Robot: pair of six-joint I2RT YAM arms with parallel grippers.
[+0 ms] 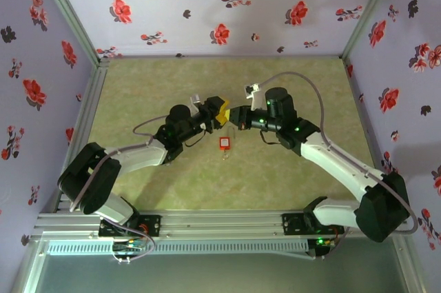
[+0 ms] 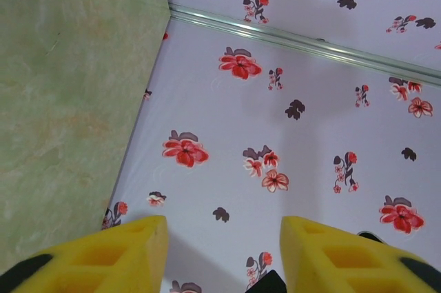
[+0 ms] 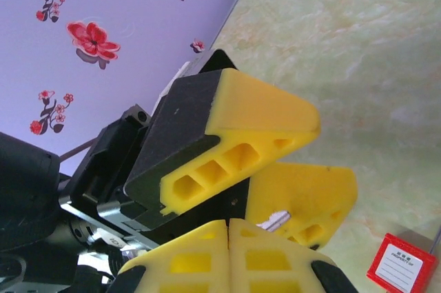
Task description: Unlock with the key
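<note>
Tools meet nose to nose above the middle of the worktop (image 1: 303,176). We record the left tool (image 1: 220,109) with its yellow fingers (image 2: 103,255) spread, the flowered wall (image 2: 296,107) visible through the gap. Just nearer the arm bases, a red padlock (image 1: 224,143) lies flat on the worktop, apart from both tools. We record the right tool (image 1: 238,115) with its fingers pressed together, and a small metal sliver, taken as the key (image 3: 274,221), which shows beside their tips against the left tool's lower finger.
</note>
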